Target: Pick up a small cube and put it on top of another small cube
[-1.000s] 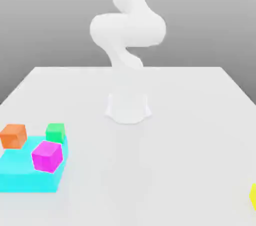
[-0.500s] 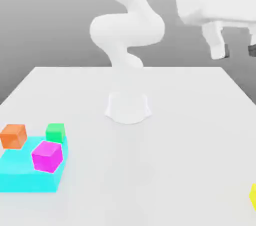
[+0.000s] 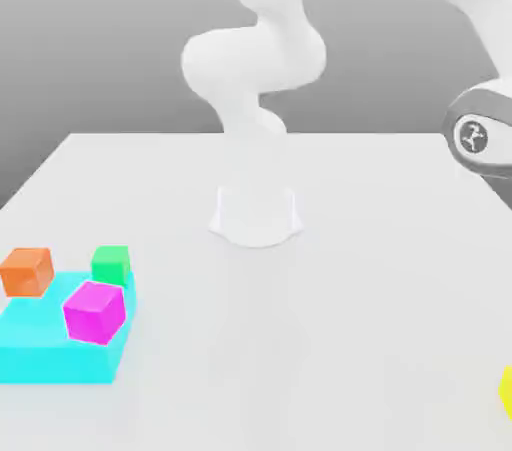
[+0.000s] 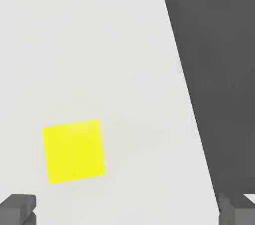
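Gripper (image 4: 127,211) jaws spread wide & empty, yellow cube (image 4: 73,150) on table (image 4: 99,44) sits lower left of hand view, off-centre toward one finger; lower-right corner in ext view, far from green cube (image 3: 111,264)

- A white table (image 3: 380,269) carries the scene.
- A flat cyan slab (image 3: 50,349) lies near its corner at the exterior view's left; an orange cube (image 3: 27,271) and a small green cube (image 3: 111,264) sit on top of it.
- A yellow cube (image 4: 73,150) rests alone near the opposite edge.
- The arm's round white base (image 3: 256,214) stands mid-table.
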Robot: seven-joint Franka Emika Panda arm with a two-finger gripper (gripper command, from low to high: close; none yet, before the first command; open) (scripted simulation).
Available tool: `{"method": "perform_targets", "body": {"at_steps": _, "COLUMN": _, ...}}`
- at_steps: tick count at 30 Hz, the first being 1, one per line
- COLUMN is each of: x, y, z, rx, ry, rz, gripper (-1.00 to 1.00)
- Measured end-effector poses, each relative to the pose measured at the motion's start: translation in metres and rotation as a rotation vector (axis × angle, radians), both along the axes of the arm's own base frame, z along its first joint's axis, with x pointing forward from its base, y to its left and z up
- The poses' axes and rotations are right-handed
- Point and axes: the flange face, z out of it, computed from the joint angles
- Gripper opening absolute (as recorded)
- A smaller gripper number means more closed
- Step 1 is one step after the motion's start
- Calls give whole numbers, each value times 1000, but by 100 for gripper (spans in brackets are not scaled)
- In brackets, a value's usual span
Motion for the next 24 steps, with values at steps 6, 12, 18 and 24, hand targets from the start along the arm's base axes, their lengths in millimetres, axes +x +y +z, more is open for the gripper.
{"method": "perform_targets", "body": {"at_steps": 6, "x": -6, "y": 5, "z": -69, "rx": -9, "ry": 13, "rz": 30, "gripper": -100}}
{"method": "perform_targets", "body": {"at_steps": 12, "x": -6, "y": 5, "z": -68, "rx": -10, "ry": 14, "rz": 30, "gripper": -100}}
{"method": "perform_targets", "body": {"at_steps": 18, "x": 11, "y": -36, "z": 4, "rx": -25, "ry": 2, "rz": -62, "gripper": -100}}
{"method": "perform_targets", "body": {"at_steps": 24, "x": 40, "y": -185, "z": 50, "rx": -66, "ry": -26, "rz": -402, "gripper": -100}}
